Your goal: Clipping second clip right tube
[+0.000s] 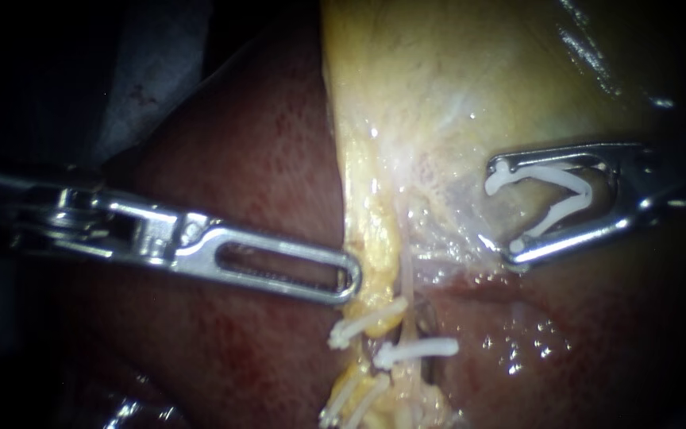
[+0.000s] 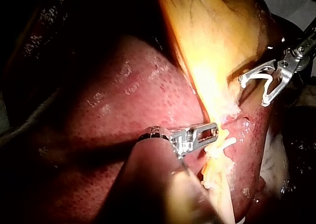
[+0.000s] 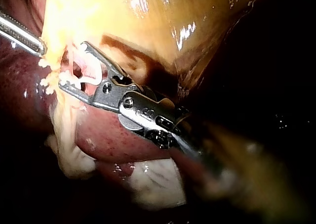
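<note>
your right instrument (image 1: 505, 210) comes in from 3 o'clock with its jaws spread wide, both bearing on an open white clip (image 1: 549, 175) seated between them. the jaws open toward 9 o'clock, over the pale tissue under the gallbladder (image 1: 454, 79). they are near the right tube (image 1: 411, 282) but apart from it. that tube runs down toward 6 o'clock, and a placed clip (image 1: 418, 348) crosses it lower down. your left instrument (image 1: 349, 280) reaches in from 9 o'clock over the liver (image 1: 248, 159), its tip touching the yellow tissue strip (image 1: 367, 238). whether it holds that strip you cannot tell.
</note>
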Tool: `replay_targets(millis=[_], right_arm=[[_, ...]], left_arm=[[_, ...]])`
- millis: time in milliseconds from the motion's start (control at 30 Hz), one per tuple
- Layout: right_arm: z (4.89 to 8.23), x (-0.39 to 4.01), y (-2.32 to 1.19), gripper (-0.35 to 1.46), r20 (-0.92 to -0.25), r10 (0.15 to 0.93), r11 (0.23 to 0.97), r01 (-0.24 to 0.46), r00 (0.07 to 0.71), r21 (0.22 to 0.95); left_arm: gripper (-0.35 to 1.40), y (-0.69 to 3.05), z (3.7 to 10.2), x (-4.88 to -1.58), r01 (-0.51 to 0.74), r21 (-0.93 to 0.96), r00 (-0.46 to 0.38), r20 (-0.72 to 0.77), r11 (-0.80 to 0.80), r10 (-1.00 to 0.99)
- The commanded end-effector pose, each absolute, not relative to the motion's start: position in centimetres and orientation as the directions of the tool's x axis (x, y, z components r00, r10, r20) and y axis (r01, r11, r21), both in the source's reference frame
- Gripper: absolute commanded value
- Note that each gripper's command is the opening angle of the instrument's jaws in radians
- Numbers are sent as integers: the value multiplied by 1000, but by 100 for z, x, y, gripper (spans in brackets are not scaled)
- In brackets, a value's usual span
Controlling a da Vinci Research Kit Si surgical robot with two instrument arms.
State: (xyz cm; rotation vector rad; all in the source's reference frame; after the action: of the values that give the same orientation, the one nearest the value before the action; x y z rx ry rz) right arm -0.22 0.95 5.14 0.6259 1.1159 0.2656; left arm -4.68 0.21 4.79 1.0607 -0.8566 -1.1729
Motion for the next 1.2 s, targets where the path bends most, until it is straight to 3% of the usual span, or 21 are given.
replay_targets(millis=[33, 467, 767, 967, 1200], right_arm=[[513, -21, 95, 58, -752, 499, 800, 106, 430, 591], [514, -21, 92, 57, -753, 498, 802, 103, 430, 589], [519, -15, 79, 58, -672, 598, 730, 48, 437, 681], [516, -6, 65, 56, -582, 674, 638, 38, 455, 769], [521, 16, 46, 55, -550, 692, 604, 42, 468, 796]], left_arm=[[-35, 21, 478, -468, 291, 955, 201, -7, 52, -980], [-35, 24, 471, -459, 285, 957, 207, -11, 49, -978], [-35, 41, 445, -433, 285, 958, 193, -18, 38, -981], [-35, 47, 433, -424, 287, 957, 184, -22, 33, -983], [-35, 52, 418, -416, 289, 957, 176, -27, 26, -984]])
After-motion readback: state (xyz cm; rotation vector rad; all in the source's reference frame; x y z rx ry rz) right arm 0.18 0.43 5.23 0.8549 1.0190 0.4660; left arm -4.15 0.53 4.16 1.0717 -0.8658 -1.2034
